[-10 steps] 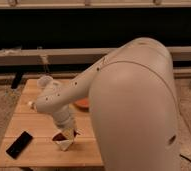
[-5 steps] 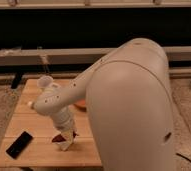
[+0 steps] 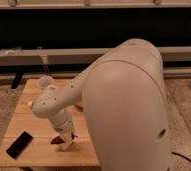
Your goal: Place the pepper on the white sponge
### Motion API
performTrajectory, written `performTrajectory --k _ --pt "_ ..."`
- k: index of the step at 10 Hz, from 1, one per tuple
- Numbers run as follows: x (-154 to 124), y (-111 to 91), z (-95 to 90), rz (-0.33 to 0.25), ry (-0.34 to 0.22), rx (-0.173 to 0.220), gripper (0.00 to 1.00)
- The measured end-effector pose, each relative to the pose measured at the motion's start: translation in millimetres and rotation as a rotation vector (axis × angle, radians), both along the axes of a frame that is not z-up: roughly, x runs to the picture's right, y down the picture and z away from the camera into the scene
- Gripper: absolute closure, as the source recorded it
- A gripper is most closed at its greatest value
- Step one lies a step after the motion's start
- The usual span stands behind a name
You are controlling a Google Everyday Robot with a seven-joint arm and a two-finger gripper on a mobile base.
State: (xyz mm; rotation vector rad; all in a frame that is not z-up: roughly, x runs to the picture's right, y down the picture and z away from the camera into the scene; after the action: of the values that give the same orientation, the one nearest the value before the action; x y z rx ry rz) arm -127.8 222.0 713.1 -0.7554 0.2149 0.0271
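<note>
Low over the wooden table (image 3: 39,156), end effector (image 3: 64,142) clamps a small, elongated dark-red pepper (image 3: 55,141)

My wooden surface (image 3: 24,120) sits at 8 o'clock on speckled carpet floor (image 3: 185,112); at 12 o'clock, a dark wall (image 3: 89,27) carries 2 pale rails (image 3: 64,54), dimly lit.

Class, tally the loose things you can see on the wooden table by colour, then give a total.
Black: 1, slab
Dark red: 1, pepper in the shut gripper, low near the table's front
Orange: 1, bowl, mostly hidden
Pale: 1, container
Total: 4
</note>
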Motion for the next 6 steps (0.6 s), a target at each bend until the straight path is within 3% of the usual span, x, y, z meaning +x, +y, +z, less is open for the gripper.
performTrajectory --k 6 --pt "-16 8 -2.6 -0.032 -0.020 -0.005 1.00"
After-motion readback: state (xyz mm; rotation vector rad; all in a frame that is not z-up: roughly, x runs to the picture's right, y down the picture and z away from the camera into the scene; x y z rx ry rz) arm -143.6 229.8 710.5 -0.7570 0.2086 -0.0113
